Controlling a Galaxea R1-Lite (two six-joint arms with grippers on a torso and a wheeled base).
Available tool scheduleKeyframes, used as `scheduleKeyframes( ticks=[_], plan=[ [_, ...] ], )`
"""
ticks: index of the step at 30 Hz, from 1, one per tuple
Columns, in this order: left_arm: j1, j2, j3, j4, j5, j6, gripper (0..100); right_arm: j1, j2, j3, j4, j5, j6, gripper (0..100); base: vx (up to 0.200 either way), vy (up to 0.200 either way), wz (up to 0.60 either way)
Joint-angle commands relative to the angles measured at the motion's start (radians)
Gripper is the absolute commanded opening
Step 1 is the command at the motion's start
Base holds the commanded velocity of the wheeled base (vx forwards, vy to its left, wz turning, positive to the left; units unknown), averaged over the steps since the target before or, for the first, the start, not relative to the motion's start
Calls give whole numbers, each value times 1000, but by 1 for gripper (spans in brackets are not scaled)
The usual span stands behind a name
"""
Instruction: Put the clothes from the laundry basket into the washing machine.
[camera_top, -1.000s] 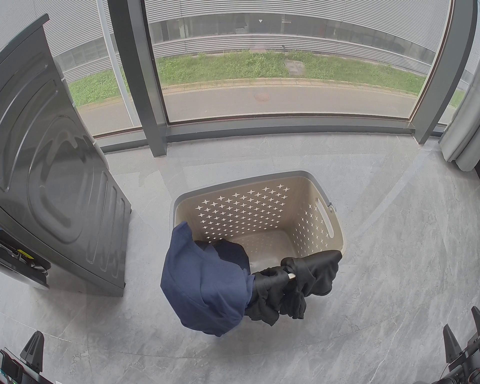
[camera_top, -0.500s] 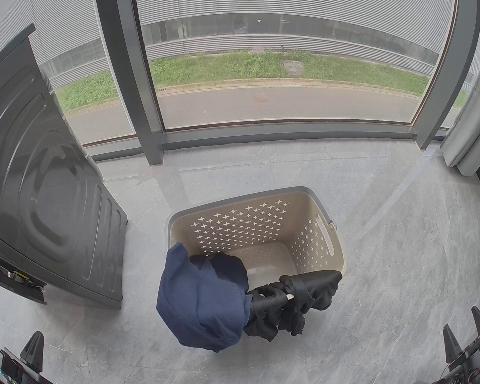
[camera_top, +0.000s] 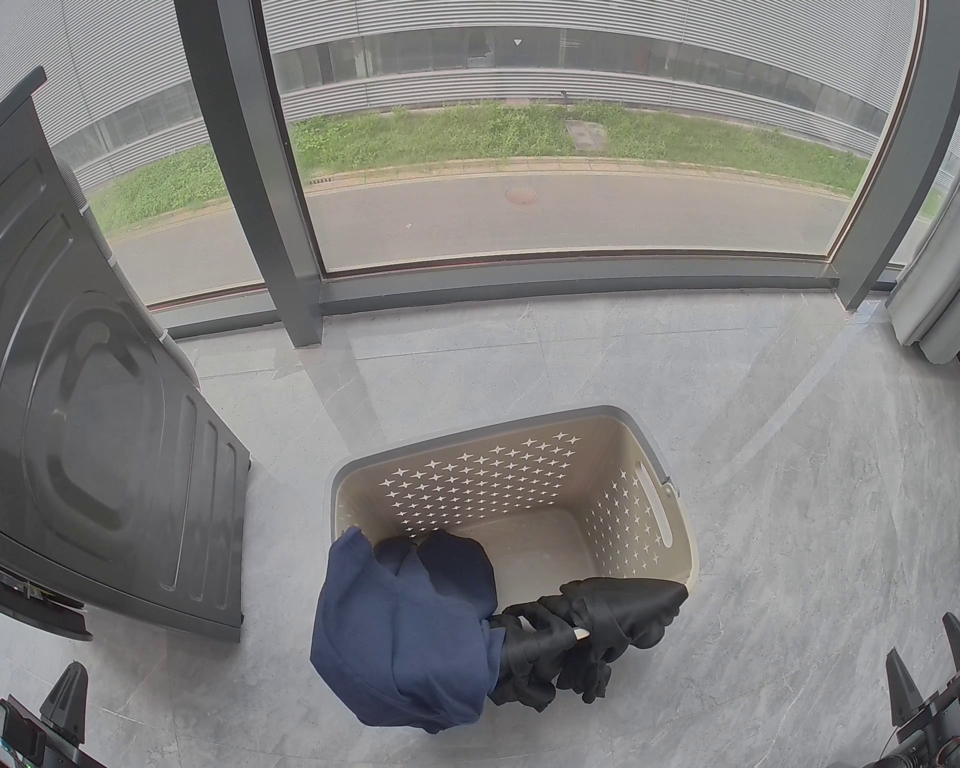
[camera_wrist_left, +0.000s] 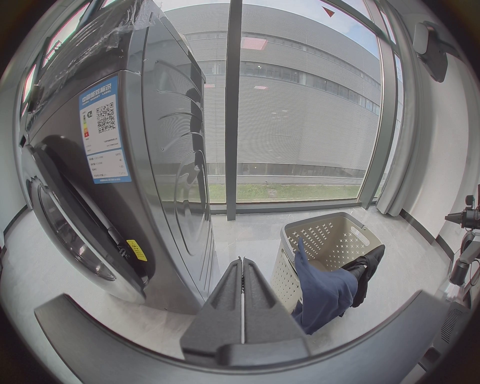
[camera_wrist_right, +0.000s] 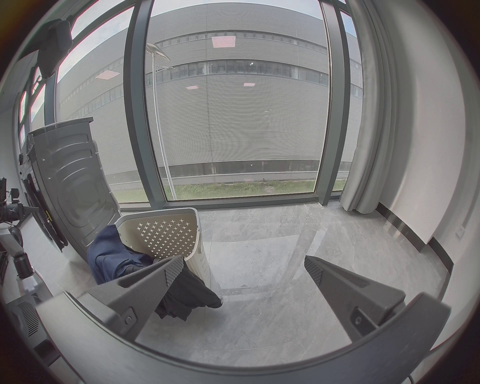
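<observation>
Now 1 basket (camera_top: 470, 475), 1 navy garment (camera_top: 400, 640), 1 black garment (camera_top: 605, 622).

basket (camera_top: 655, 470) mouth open | near rim draped: clothes (camera_top: 410, 630)

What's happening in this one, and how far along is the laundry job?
Nothing is being handled at this moment. The laundry basket sits on the floor in front of the robot, with a navy garment and a black garment draped over its near rim. The washing machine stands to the robot's left. The left gripper is shut and empty, the right gripper open and empty, both short of the basket.
</observation>
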Motion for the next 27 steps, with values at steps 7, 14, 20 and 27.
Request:
scheduleKeyframes(
  ticks=[7, 14, 20, 27],
  plan=[
    [0, -17, 18, 0, 0, 0, 0, 0, -12, 15, 0, 0, 0, 100, 57, 0, 0],
    [0, -17, 18, 0, 0, -2, 0, 0, -12, 15, 0, 1, 0, 100, 0, -171, 0],
    [2, -17, 18, 0, 0, -2, 0, 0, -12, 15, 0, 1, 0, 100, 0, 0, 0],
    [0, -17, 18, 0, 0, 0, 0, 0, -12, 16, 0, 0, 0, 100, 29, 0, 0]
  ],
)
